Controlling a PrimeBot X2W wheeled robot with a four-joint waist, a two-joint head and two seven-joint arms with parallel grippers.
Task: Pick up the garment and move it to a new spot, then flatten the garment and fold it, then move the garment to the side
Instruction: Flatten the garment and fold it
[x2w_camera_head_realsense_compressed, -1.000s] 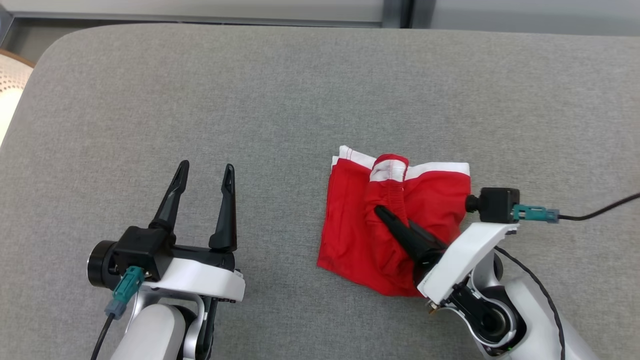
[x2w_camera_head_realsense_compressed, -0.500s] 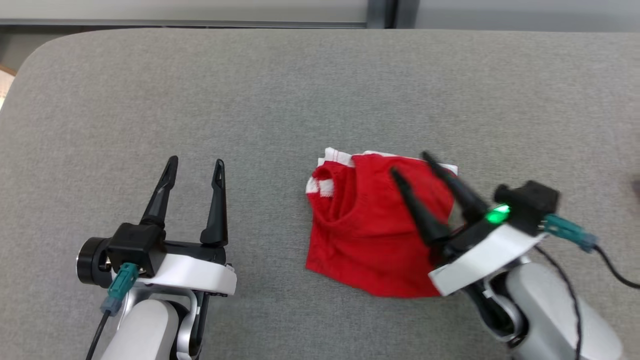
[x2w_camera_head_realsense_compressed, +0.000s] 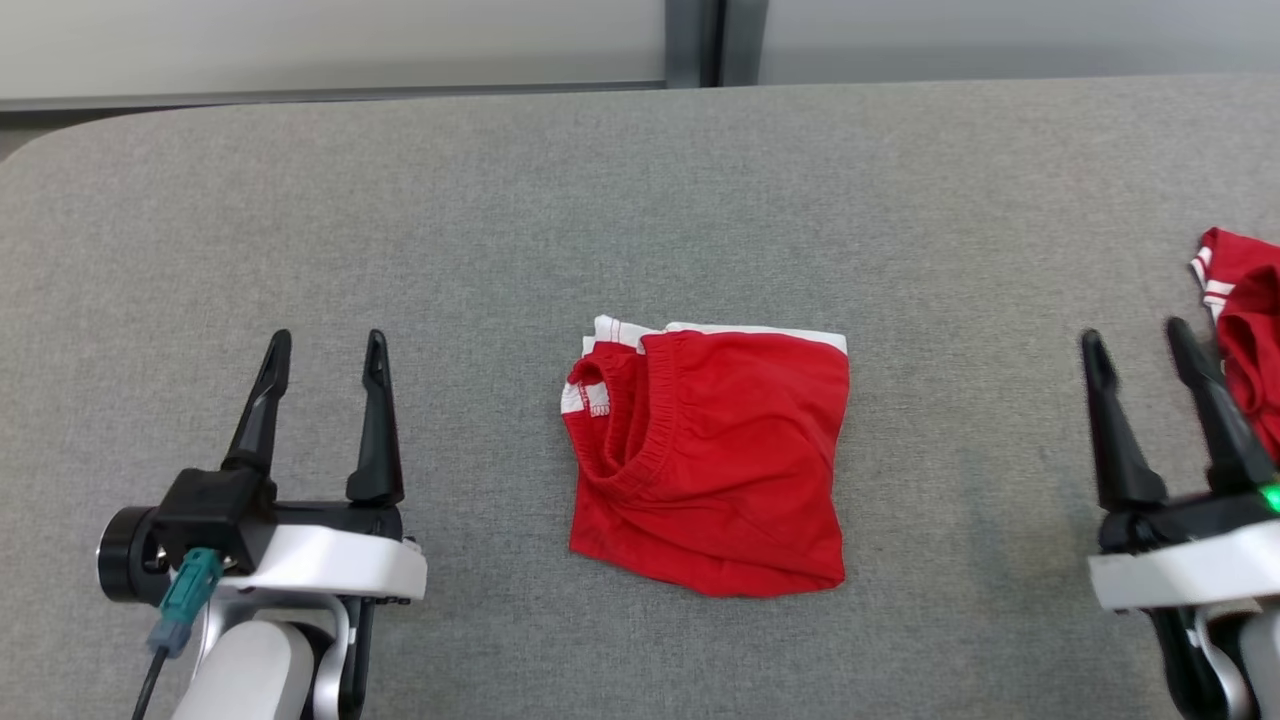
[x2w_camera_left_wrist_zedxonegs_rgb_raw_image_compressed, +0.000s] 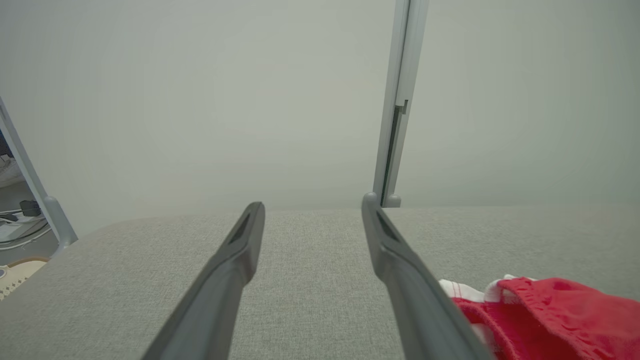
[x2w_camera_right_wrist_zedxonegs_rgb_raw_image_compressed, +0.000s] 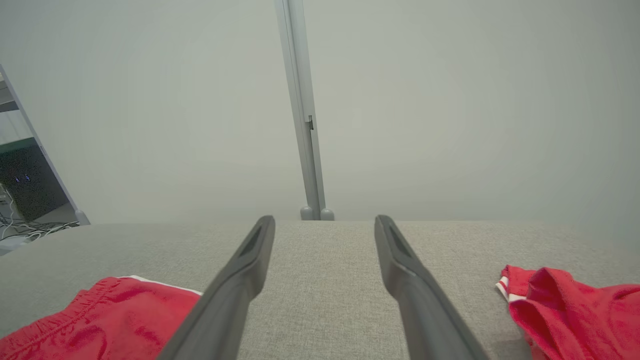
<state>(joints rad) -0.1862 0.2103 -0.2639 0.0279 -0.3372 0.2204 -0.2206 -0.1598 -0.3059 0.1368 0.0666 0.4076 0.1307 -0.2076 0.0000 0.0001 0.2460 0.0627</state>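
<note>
the red garment (x2w_camera_head_realsense_compressed: 710, 460) with white trim lies folded into a rough square in the middle of the grey table (x2w_camera_head_realsense_compressed: 600, 180), with nothing touching it. the left pincer (x2w_camera_head_realsense_compressed: 325, 350) stands well to its left, spread and empty. the right pincer (x2w_camera_head_realsense_compressed: 1135, 335), also spread and empty, stands well to its right, just beside a second red garment (x2w_camera_head_realsense_compressed: 1245, 320).

Soft, even light; perhaps slight blur
</note>
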